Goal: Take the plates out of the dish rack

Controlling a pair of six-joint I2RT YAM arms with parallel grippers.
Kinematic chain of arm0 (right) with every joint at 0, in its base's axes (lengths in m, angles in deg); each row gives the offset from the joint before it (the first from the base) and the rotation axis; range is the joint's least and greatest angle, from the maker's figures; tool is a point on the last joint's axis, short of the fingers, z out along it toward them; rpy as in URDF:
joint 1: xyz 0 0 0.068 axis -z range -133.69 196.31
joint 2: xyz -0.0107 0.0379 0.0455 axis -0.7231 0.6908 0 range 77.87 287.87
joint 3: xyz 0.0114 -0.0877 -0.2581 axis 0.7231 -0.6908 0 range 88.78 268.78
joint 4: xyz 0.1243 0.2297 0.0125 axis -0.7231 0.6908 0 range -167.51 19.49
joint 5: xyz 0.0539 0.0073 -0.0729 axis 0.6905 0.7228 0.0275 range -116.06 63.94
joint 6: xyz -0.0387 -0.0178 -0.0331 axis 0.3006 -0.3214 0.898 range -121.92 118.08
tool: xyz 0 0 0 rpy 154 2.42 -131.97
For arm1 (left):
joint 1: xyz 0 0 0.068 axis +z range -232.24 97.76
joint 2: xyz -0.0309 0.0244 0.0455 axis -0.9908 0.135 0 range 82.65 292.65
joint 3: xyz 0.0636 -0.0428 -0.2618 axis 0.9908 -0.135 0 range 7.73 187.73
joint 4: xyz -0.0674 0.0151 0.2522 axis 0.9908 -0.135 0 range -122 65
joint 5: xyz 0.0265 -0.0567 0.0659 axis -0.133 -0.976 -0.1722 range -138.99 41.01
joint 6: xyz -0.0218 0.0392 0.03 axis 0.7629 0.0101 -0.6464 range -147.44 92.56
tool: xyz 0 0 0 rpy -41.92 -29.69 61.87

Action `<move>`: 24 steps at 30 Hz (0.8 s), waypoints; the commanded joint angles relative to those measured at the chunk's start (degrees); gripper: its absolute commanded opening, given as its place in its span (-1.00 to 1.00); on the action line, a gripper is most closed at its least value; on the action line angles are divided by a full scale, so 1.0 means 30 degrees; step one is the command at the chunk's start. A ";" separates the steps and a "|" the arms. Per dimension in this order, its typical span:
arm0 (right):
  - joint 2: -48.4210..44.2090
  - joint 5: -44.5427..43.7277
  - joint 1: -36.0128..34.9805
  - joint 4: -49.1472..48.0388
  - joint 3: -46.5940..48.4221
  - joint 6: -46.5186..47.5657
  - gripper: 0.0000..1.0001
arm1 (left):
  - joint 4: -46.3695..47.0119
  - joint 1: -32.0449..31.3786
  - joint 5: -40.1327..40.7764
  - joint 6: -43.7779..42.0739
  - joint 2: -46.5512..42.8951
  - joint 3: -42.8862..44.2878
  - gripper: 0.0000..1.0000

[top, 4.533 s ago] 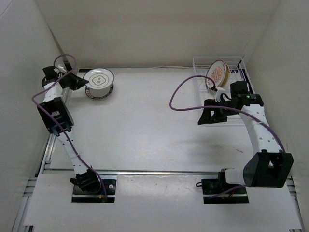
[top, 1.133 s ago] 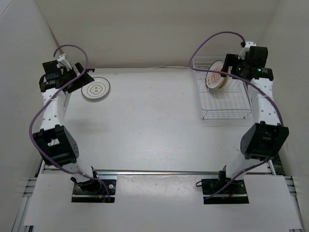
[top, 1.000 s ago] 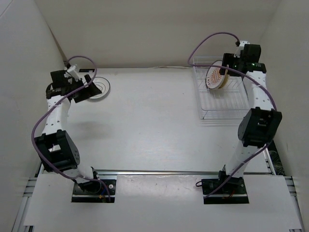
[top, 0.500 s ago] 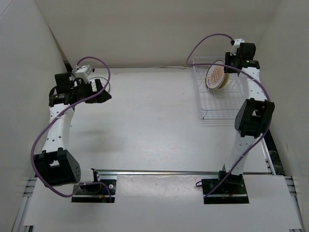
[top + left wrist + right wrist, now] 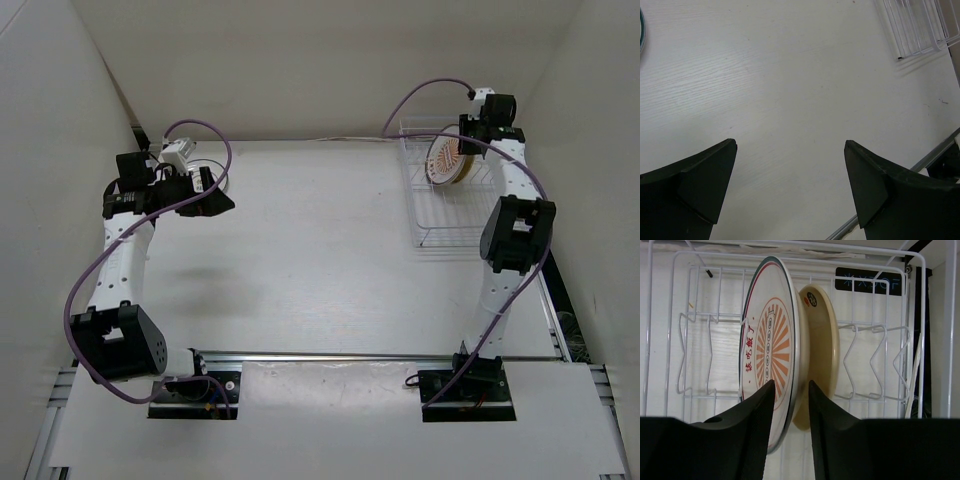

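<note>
Two plates stand on edge in the white wire dish rack (image 5: 465, 215) at the back right. One is the orange sunburst plate (image 5: 767, 365), the other a plain tan plate (image 5: 824, 347) just behind it. My right gripper (image 5: 790, 387) reaches down from above the rack (image 5: 922, 340). Its two fingers are either side of the sunburst plate's rim, closing on it. In the top view the same gripper (image 5: 468, 135) sits over both plates (image 5: 445, 160). My left gripper (image 5: 790, 150) hangs open over bare table at the left (image 5: 215, 197).
The green rim of a plate (image 5: 641, 30) on the table shows at the left wrist view's top left edge; from above the left arm covers most of it. White walls close in the table at the back and sides. A metal rail (image 5: 330, 355) runs along the near edge.
My right gripper's fingers have closed in on the sunburst plate's rim. My left arm has swung right and nearer, away from the plate on the table, and its gripper has opened.
</note>
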 commanded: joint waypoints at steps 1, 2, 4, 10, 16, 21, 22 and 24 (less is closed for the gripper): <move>0.0366 -0.0175 -0.0074 -0.0821 0.1341 0.0196 -0.27 | -0.0210 0.0086 -0.0876 -0.0433 -0.0128 0.0015 1.00; 0.0542 -0.0175 -0.0074 -0.0821 0.1344 0.0196 -0.30 | -0.0212 0.0086 -0.0878 -0.0433 -0.0128 0.0015 1.00; 0.0544 -0.0175 -0.0074 -0.0821 0.1344 0.0196 -0.39 | -0.0212 0.0086 -0.0878 -0.0433 -0.0128 -0.0159 1.00; 0.0341 -0.0175 -0.0250 -0.0821 0.1345 0.0196 -0.90 | -0.0212 0.0086 -0.0878 -0.0609 -0.0128 -0.0161 1.00; -0.0218 -0.0175 -0.0599 -0.0821 0.1168 0.0021 -1.00 | -0.0212 0.0086 -0.0878 -0.0609 -0.0128 -0.0337 1.00; -0.1065 -0.0759 -0.0777 -0.0821 0.0992 -0.0387 -1.00 | -0.0212 0.0086 -0.0878 -0.0609 -0.0304 -0.0337 1.00; -0.1068 -0.0935 -0.0777 -0.0821 0.0992 -0.0390 -1.00 | -0.0212 0.0086 -0.0878 -0.0609 -0.0304 -0.0337 1.00; -0.1563 -0.1461 -0.0951 -0.1258 0.0992 -0.0565 -1.00 | -0.0212 0.0086 -0.0878 -0.0609 -0.0478 -0.0337 1.00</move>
